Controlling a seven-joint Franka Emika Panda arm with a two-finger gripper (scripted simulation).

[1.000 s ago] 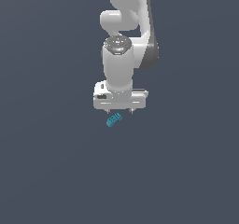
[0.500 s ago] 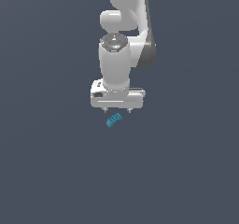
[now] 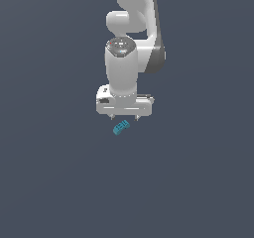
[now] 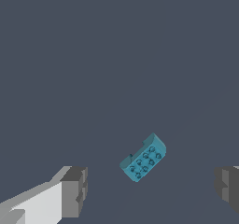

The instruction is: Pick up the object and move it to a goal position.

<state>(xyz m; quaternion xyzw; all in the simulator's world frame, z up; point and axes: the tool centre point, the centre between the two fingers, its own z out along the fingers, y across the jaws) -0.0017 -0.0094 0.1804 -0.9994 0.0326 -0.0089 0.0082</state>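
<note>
The object (image 3: 121,127) is a tiny teal-blue oblong block with darker marks on its face, lying at a slant on the dark grey floor. It also shows in the wrist view (image 4: 143,158). My white gripper (image 3: 125,117) hangs just above it, pointing down, open and empty. In the wrist view the two grey fingertips (image 4: 74,191) stand wide apart, with the block lying between them and a little ahead of the line joining them. The gripper (image 4: 151,188) touches nothing.
A plain dark grey floor (image 3: 49,182) fills both views. The white arm (image 3: 131,24) rises above the gripper to the top of the exterior view. No goal marker shows.
The gripper has shifted slightly toward the exterior view's left. The block has not moved.
</note>
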